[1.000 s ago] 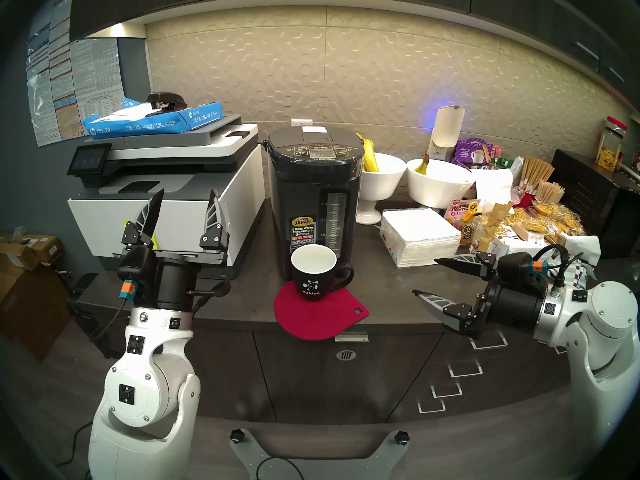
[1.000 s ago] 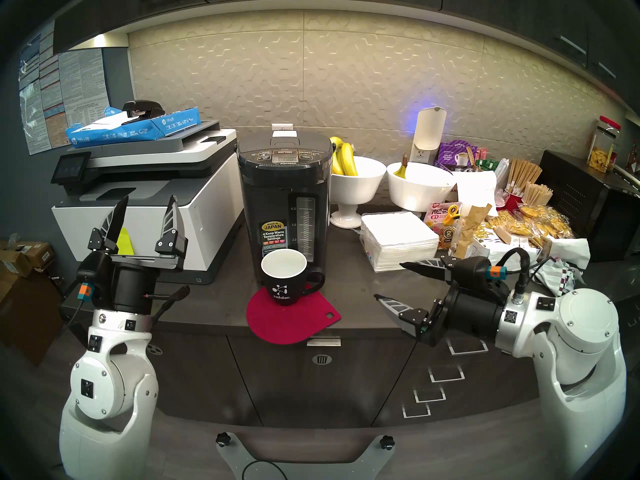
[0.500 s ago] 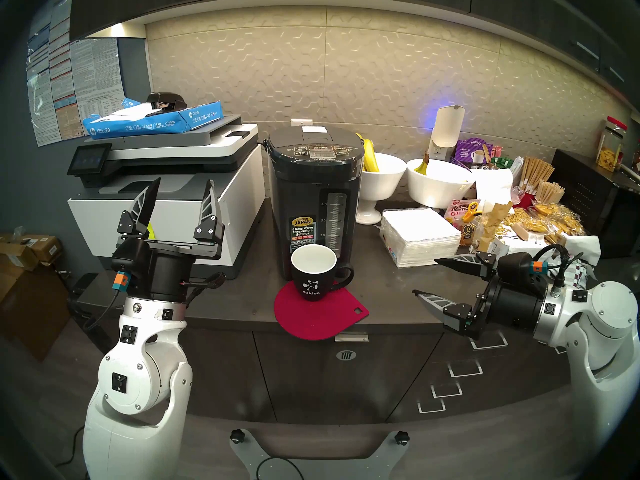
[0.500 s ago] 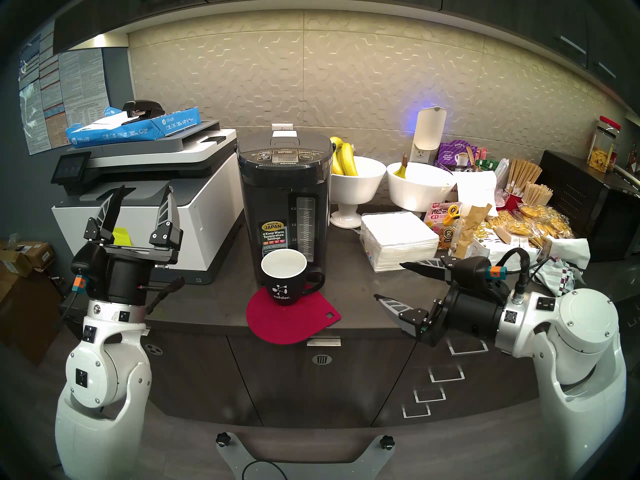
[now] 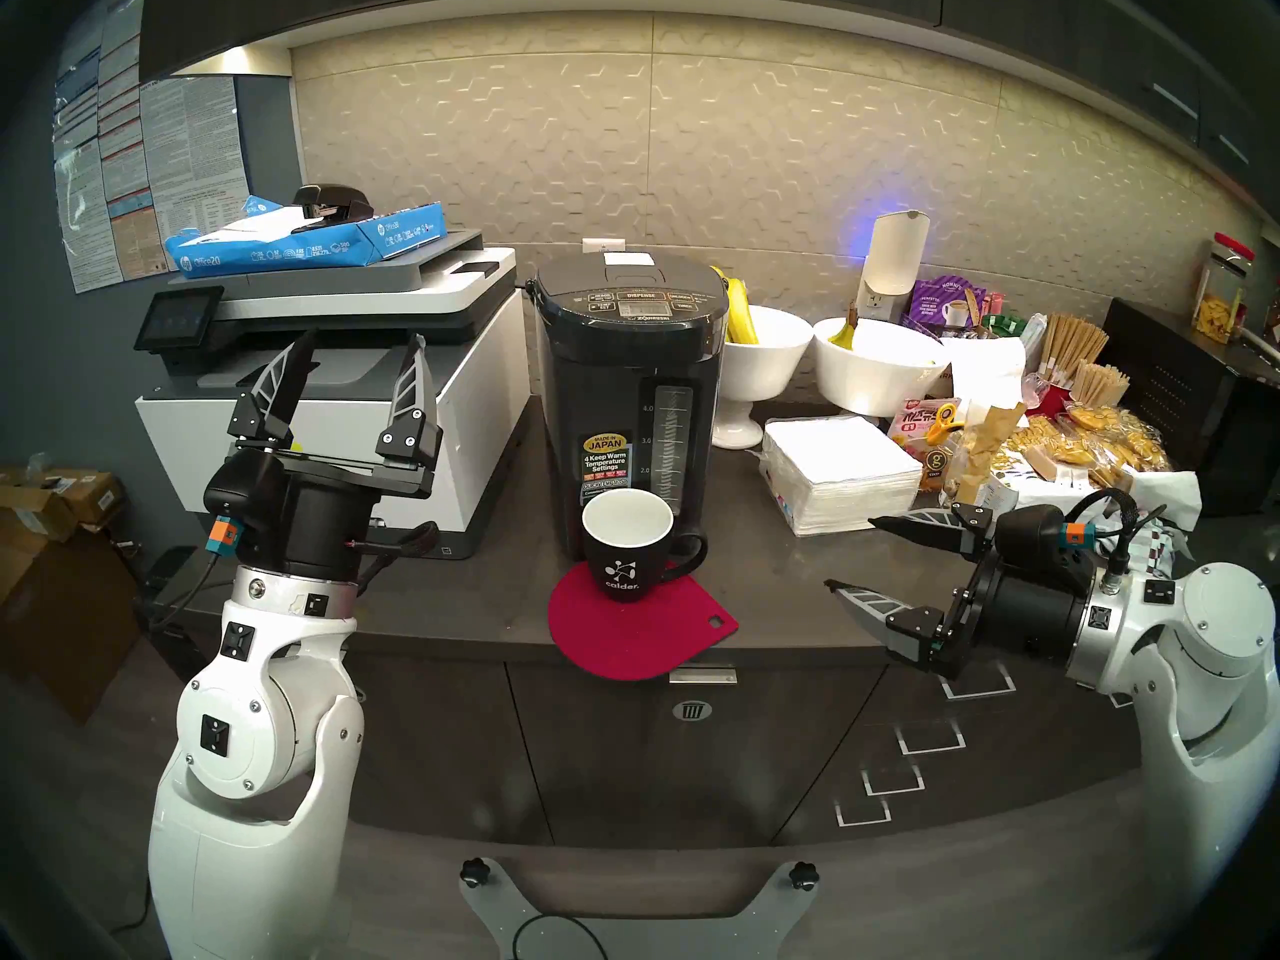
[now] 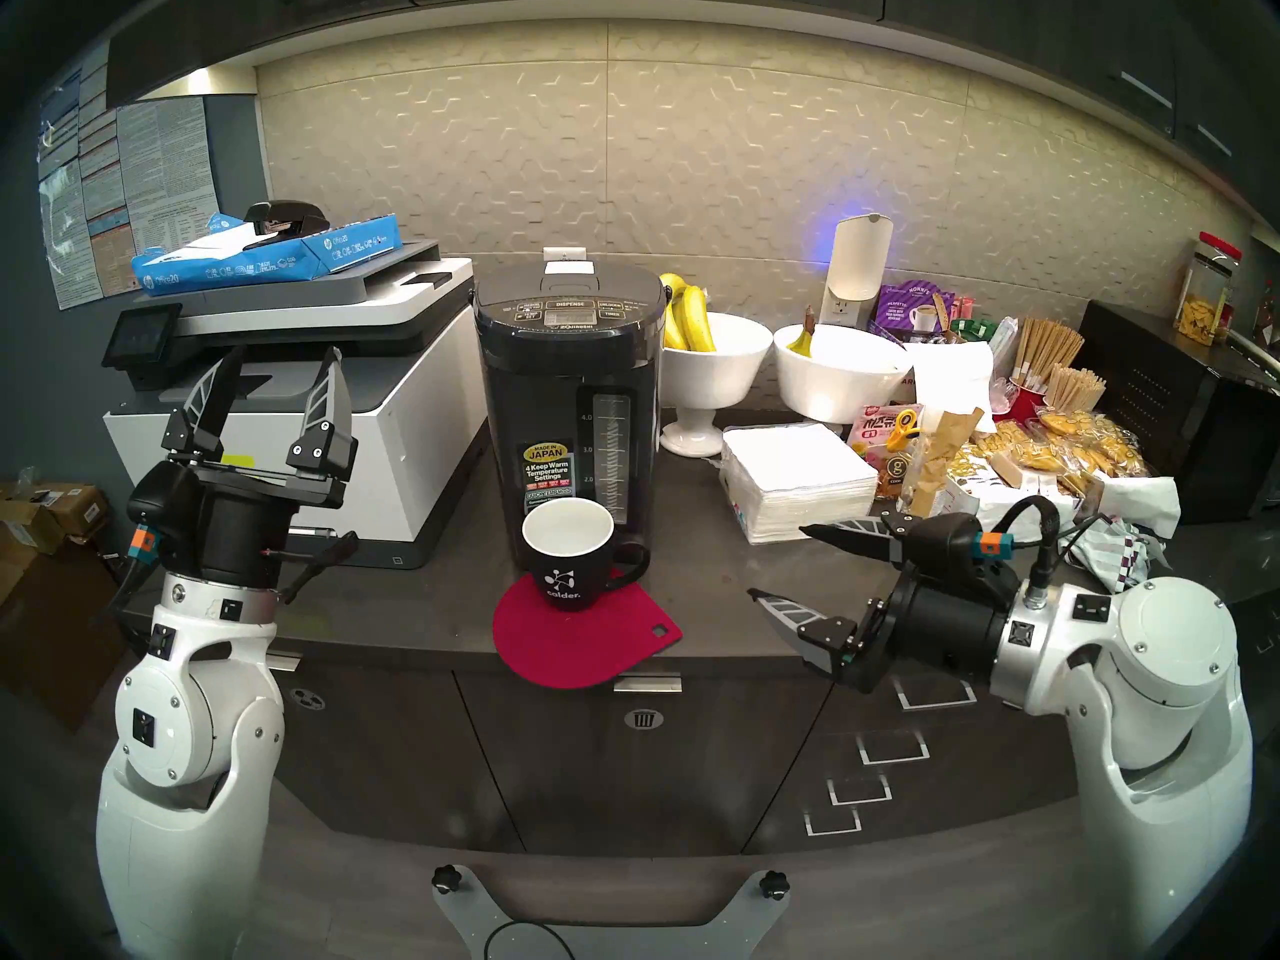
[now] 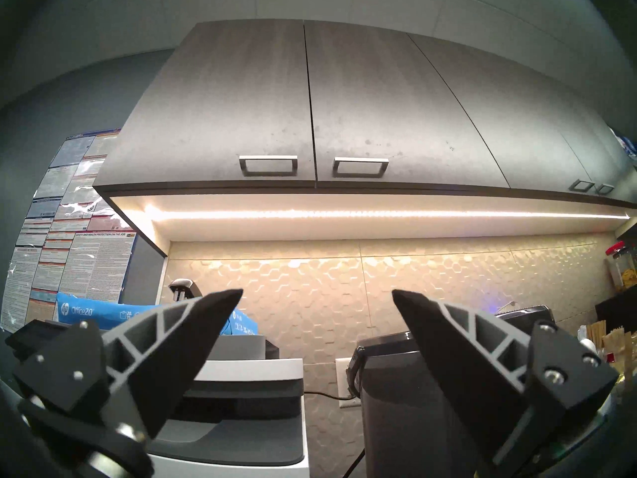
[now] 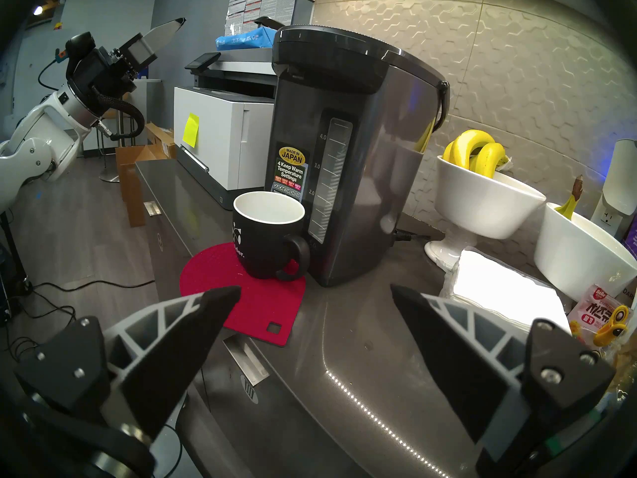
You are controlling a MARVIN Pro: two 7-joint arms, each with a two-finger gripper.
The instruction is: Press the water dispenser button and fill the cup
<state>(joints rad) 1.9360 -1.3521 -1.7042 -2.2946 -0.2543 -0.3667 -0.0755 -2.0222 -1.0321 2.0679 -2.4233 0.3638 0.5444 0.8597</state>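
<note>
Approaching stage: left gripper [image 5: 359, 359], fingers wide and empty, stands left of the water dispenser [image 5: 627, 397]; next, reach its DISPENSE key [image 5: 641, 296]. Right gripper [image 5: 850, 555] idle, wide.

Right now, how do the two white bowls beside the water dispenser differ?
The pedestal bowl stands on a foot and holds a bunch of yellow bananas; the wide bowl has no visible foot and shows one banana tip. The pedestal bowl is nearer the water dispenser. Both are plain white.

Dark countertop [image 5: 776, 577], printer [image 5: 360, 397], water dispenser [image 5: 623, 397], red mat [image 5: 637, 640] (overhanging the edge), napkin stack [image 5: 838, 467]
</note>
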